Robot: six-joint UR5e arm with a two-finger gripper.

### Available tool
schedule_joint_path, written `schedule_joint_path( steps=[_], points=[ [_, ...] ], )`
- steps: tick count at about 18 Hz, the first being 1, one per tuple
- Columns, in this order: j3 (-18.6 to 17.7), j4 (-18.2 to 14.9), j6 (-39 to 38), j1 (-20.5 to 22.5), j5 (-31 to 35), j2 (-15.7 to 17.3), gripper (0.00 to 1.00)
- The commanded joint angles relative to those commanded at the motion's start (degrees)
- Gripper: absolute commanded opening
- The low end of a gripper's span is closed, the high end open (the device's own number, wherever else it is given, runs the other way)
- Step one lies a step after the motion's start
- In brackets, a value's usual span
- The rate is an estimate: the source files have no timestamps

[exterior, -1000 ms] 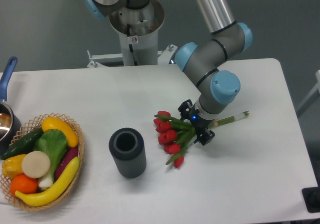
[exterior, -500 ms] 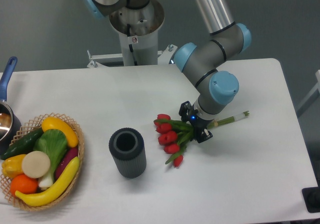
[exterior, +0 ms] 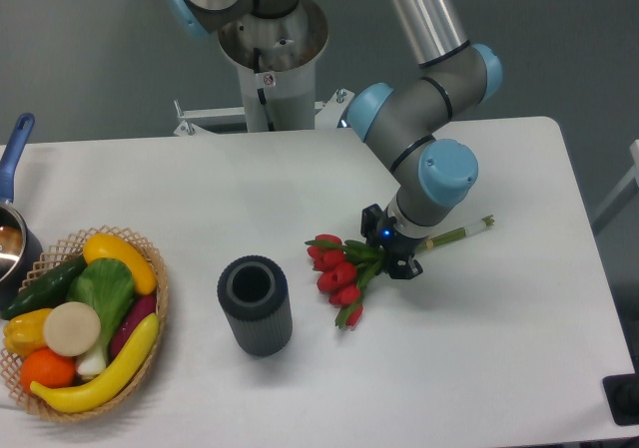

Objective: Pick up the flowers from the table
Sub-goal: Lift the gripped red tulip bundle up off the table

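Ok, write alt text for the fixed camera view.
A robot arm's gripper is closed on a bunch of red tulips, the flowers, above a white table. To their left stand a dark ribbed vase and a wicker basket of fruit and vegetables.

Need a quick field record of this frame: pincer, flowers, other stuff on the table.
pincer: closed around the flower stems, just behind the leaves
flowers: red tulip buds pointing left and down, stem ends sticking out right of the pincer; whether lifted off the table cannot be told
vase: dark grey ribbed cylinder, upright, left of the flowers, apart from them
basket: wicker, at the left edge, filled with fruit and vegetables
pot: partly out of frame at far left, blue handle
table: white
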Motion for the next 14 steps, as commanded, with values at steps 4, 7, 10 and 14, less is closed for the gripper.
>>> schedule_joint_path(
  steps=[4, 7, 10, 14],
  points=[
    [1.4, -0.2, 0.1, 1.4, -0.3, 4.0, 0.37],
    [3.1, -0.8, -0.2, 1.1, -0.7, 4.8, 0.38],
    [3.3, -0.8, -0.6, 1.1, -3.8, 7.5, 0.38],
    [4.5, -0.8, -2.8, 3.1, -14.5, 9.1, 0.38]
  ],
)
